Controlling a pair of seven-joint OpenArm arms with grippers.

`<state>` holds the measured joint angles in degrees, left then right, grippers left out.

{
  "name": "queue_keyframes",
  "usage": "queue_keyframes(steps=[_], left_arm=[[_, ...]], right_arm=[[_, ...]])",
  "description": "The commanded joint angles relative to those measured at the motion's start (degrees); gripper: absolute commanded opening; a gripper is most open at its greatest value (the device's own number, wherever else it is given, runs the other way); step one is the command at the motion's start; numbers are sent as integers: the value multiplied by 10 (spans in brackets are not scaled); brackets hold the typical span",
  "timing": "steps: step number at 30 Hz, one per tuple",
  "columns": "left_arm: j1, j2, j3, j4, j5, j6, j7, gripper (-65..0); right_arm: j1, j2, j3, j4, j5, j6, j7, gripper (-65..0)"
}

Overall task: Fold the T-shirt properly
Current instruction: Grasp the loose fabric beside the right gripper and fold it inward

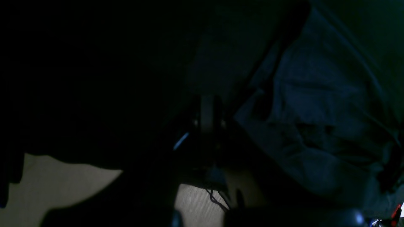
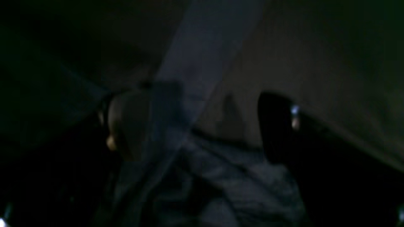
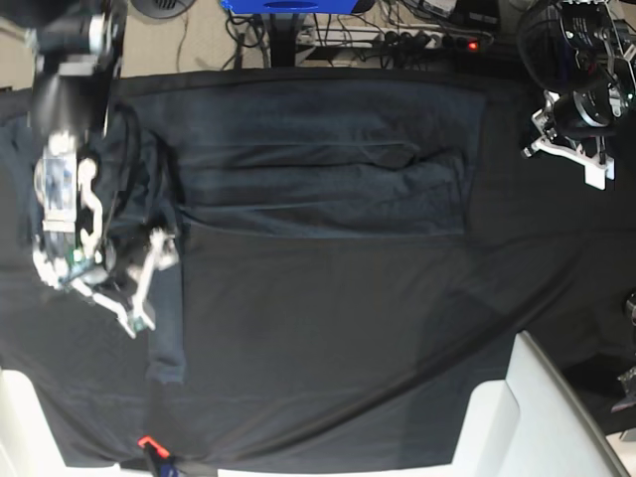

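The dark slate-grey T-shirt (image 3: 318, 164) lies flat across the far middle of the table, and one long sleeve (image 3: 167, 328) runs down its left side. My right gripper (image 3: 151, 288) is over that sleeve, open. In the right wrist view its two fingers (image 2: 126, 123) stand wide apart, with the sleeve cloth (image 2: 205, 63) lying loose between them. My left gripper (image 3: 581, 159) hovers at the far right, off the shirt's right edge. The left wrist view is very dark: the left gripper's fingers (image 1: 206, 116) are pressed together on nothing, and the shirt (image 1: 315, 110) is to their right.
A black tablecloth (image 3: 348, 348) covers the table. White blocks stand at the near right corner (image 3: 537, 417) and near left corner (image 3: 20, 417). A small red-tipped object (image 3: 147, 440) sits at the near edge. A power strip and cables (image 3: 427, 40) lie beyond the far edge.
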<state>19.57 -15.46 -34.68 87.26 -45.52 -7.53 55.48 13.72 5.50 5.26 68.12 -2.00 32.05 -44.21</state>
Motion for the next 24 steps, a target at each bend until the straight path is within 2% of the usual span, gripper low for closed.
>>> queue_keyframes(steps=[1,7,12,14,16,17,19,21,24], left_arm=[[0,-9,-4,10,-5,-3,-6,-650],[15,-11,-6,12,-5,-6,-6,-650],[19,-14,-6,10,-5,-83,-6,-650],[24,-14,-7,11,-5,-101,-6,-650],[24,-14,-7,11,-5,-111,-6,-650],[24,-14,-7,11,-5,-115,-6,-650],[24,-14,-7,11,-5,-121,-6,-650],[24,-16,-7,14,-5,-121,-6,-650],[24,-33,-7,27,-5,-121,-3,-650]], right_arm=[[29,5,1,-28,5,2,21,-204],[97,18,1,-191,8,1,97,-335],[116,24,1,-263,8,0,145,-392],[114,24,1,-268,8,0,159,-467],[112,24,1,-268,8,0,159,-611],[110,24,1,-268,8,0,159,-650],[100,24,1,-253,8,0,159,-635],[82,21,0,-218,8,0,147,-650],[35,15,-5,-101,8,3,86,-650]])
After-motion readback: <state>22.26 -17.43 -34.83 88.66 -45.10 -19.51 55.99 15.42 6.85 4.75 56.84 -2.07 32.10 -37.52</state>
